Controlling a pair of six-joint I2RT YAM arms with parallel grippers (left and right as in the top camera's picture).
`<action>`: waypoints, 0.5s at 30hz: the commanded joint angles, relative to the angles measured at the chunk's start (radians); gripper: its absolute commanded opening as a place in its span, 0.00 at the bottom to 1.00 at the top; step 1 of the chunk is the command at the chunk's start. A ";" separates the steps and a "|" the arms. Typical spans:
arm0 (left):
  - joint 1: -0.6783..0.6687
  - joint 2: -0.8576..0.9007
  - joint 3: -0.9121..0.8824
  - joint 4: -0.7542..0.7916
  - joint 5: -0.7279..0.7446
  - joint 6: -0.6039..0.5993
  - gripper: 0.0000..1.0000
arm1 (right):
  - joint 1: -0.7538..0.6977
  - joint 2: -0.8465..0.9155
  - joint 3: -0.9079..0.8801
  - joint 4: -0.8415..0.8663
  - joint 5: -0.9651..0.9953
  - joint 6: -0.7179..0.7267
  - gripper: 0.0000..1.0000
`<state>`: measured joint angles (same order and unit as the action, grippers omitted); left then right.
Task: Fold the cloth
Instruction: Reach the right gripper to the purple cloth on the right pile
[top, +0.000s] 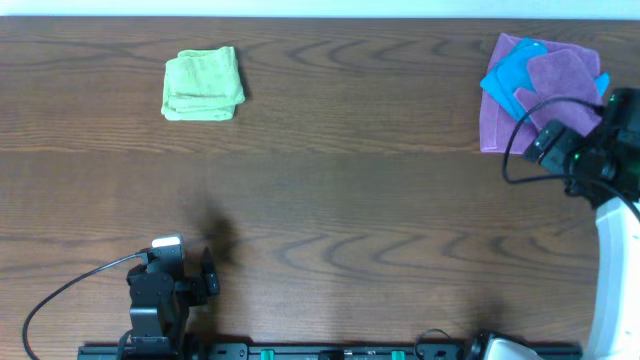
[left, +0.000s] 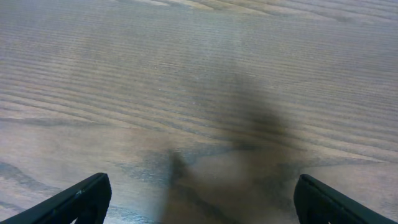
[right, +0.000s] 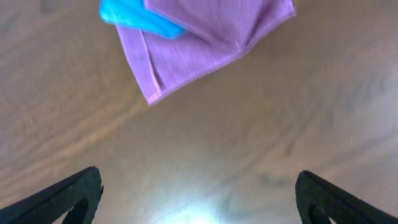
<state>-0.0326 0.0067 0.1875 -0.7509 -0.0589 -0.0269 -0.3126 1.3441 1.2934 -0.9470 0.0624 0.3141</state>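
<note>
Two mauve-purple cloths lie in a pile at the table's far right. One mauve cloth (top: 563, 76) lies on top, over a bright blue cloth (top: 508, 72). The other mauve cloth (top: 493, 126) lies underneath. In the right wrist view the top mauve cloth (right: 217, 22), the lower one (right: 146, 65) and the blue cloth (right: 134, 15) lie ahead of the fingers. My right gripper (top: 542, 141) (right: 199, 199) is open and empty, just short of the pile's near edge. My left gripper (top: 208, 278) (left: 202, 199) is open and empty over bare wood near the front left.
A folded lime-green cloth (top: 203, 85) lies at the far left of the dark wooden table (top: 330, 180). A black cable (top: 60, 295) loops from the left arm near the front edge. A mounting rail (top: 330, 352) runs along the front.
</note>
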 joint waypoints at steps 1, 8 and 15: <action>0.006 0.000 -0.014 -0.038 0.004 -0.003 0.95 | -0.010 0.044 0.019 0.047 -0.018 -0.109 0.99; 0.006 0.000 -0.014 -0.038 0.004 -0.003 0.95 | -0.010 0.266 0.031 0.126 0.075 -0.294 0.99; 0.006 0.000 -0.014 -0.038 0.004 -0.003 0.95 | -0.018 0.486 0.225 0.143 0.175 -0.349 0.99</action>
<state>-0.0326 0.0067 0.1875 -0.7509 -0.0589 -0.0265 -0.3191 1.7939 1.4311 -0.8124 0.1871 0.0311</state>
